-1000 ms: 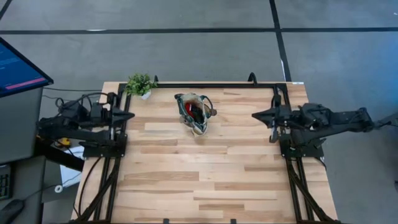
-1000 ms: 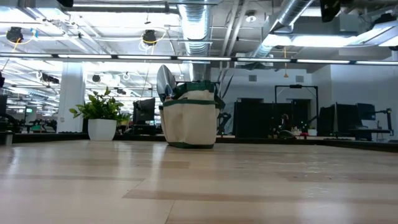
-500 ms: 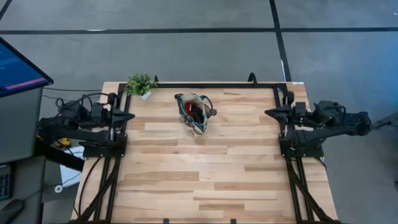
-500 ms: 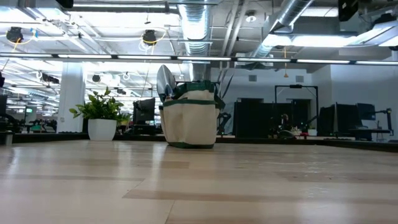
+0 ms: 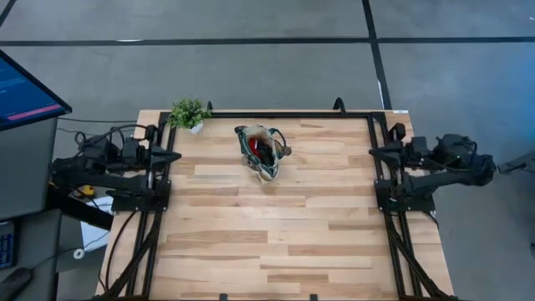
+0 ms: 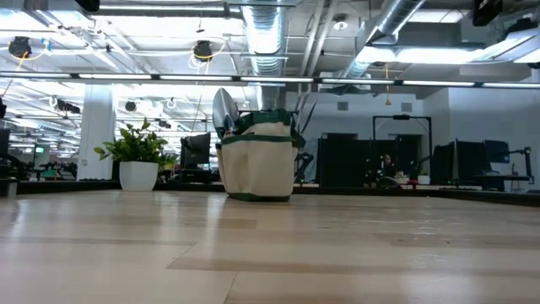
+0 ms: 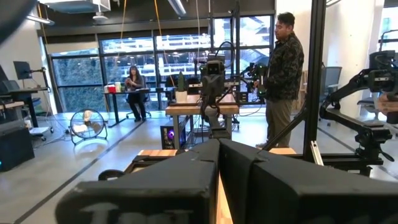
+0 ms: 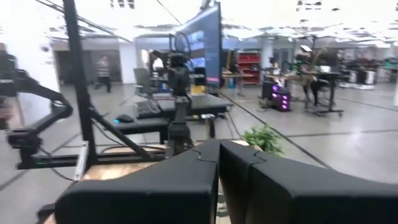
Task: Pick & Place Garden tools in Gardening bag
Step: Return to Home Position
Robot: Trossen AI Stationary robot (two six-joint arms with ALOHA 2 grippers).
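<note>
Locating bag: gardening bag [image 6: 257,169] upright on table [image 5: 276,242], upper centre of high view; left of centre in low view.
Bag axis: long side runs upper left to lower right in high view, mouth up.
Contents: garden tools [image 5: 261,149] inside; trowel blade [image 6: 224,108] pokes above rim at bag's left side in low view, red item [image 5: 253,146] shows in the mouth from above. No tools seen loose on the wood.
Neighbour: potted plant [image 5: 189,112] upper left of bag, apart from it.
Direction from grippers: bag lies right of left gripper [image 5: 173,155], left of right gripper [image 5: 374,152]; about level w/ both.
Nearer arm: left, by a little; both well apart from bag.
Left gripper: at left table edge, fingers pressed together per wrist view, nothing held or touched.
Right gripper: at right table edge, fingers together too, empty.
Step, prob.: parking arms at home; packing looks done.
Next move needs: no reach toward bag.
</note>
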